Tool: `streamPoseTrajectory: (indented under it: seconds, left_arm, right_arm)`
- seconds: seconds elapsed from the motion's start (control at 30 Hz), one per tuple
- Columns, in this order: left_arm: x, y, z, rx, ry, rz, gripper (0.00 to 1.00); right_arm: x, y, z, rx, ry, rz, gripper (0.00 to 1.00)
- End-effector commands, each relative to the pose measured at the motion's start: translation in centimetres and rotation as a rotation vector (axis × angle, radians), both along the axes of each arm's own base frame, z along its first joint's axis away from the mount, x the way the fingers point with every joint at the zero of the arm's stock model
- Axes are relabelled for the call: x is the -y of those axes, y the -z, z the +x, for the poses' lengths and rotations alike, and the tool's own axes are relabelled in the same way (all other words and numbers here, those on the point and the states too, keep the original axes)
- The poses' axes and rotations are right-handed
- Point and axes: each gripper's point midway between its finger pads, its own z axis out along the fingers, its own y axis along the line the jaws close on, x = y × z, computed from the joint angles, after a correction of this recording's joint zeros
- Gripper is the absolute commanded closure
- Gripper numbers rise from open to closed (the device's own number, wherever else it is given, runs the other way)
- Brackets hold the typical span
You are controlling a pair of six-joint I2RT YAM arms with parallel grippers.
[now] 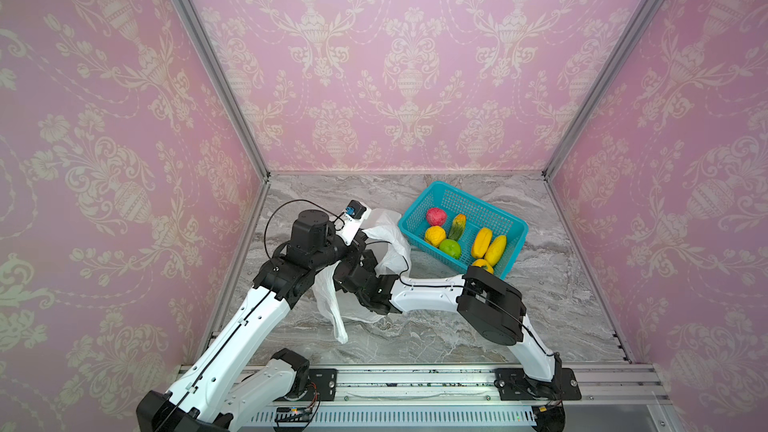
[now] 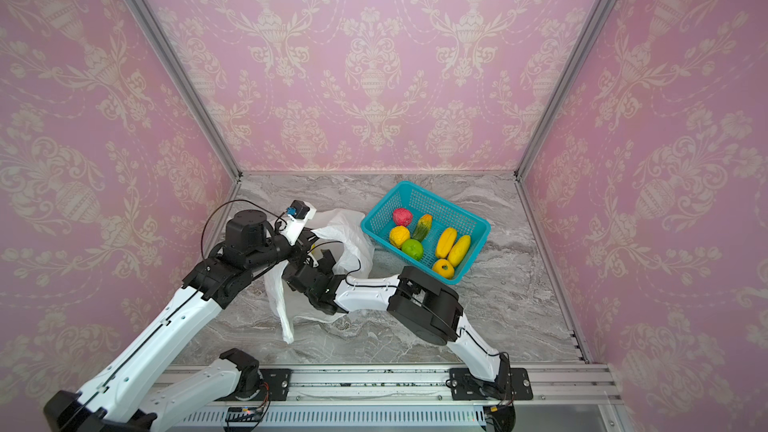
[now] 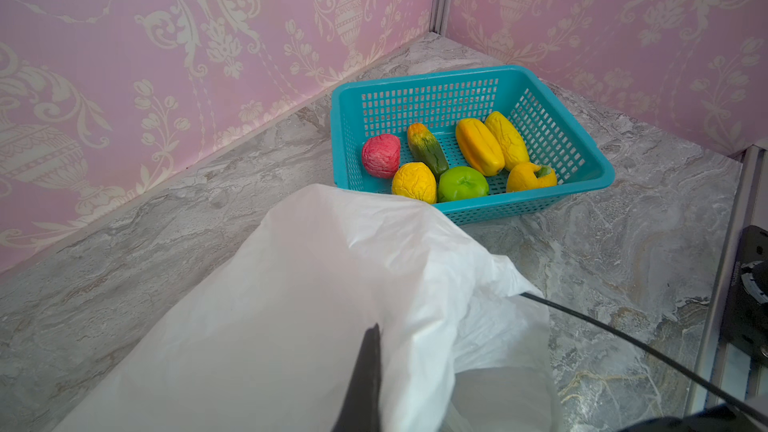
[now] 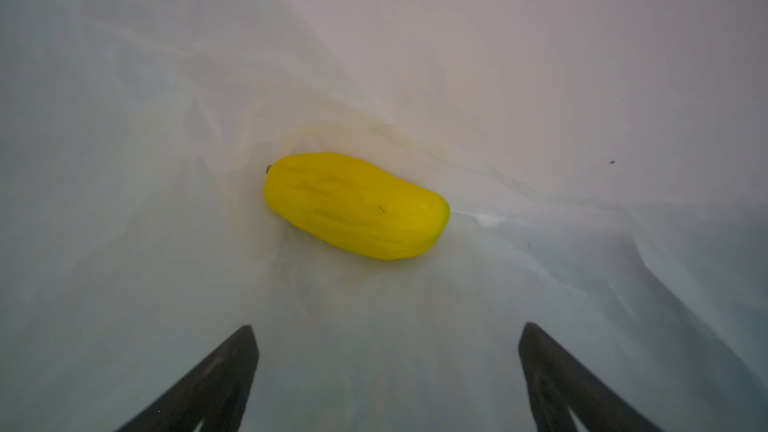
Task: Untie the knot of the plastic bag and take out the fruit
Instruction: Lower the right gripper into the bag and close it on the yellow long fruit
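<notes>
The white plastic bag [image 1: 388, 230] [image 2: 347, 228] lies open on the marble floor left of the basket. My left gripper [image 1: 362, 243] [image 3: 374, 334] is shut on its upper film, and only one dark finger shows under the plastic [image 3: 332, 284]. My right gripper [image 4: 388, 326] is open inside the bag, with one long yellow fruit [image 4: 357, 205] lying a little ahead between the line of its fingers. In both top views the plastic and the wrist hide the right fingers. Several other fruit [image 1: 450, 248] [image 3: 461, 184] lie in the basket. The knot is out of view.
The teal mesh basket [image 1: 482, 203] [image 2: 446, 203] [image 3: 424, 78] stands at the back right, close to the bag. A loose bag handle [image 1: 338, 326] trails toward the front rail. Pink walls close in on three sides. The right arm's elbow [image 1: 494, 305] overhangs the basket's near corner.
</notes>
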Motion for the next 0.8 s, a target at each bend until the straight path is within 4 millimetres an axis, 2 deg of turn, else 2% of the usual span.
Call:
streamPoseTrajectory:
  seconds: [0.0,0.23,0.5,0.77]
  left_arm:
    - [0.0,-0.5,-0.5,0.020,0.024,-0.008,1.00]
    - [0.3,-0.8,-0.8,0.023,0.041,-0.027,1.00]
    - [0.8,-1.2,-1.3,0.024,0.074,-0.048,1.00]
    - [0.8,-1.2,-1.2,0.026,0.079,-0.051,1.00]
  right_arm:
    - [-1.4,-0.2,0.0,-0.028,-0.043,0.040,0.00]
    - [-3.0,2.5,3.1,-0.175,-0.056,0.134,0.00]
    - [-4.8,3.8,5.5,-0.260,-0.032,0.242,0.00]
    - [-6.8,5.1,5.5,-0.370,-0.092,0.388,0.00]
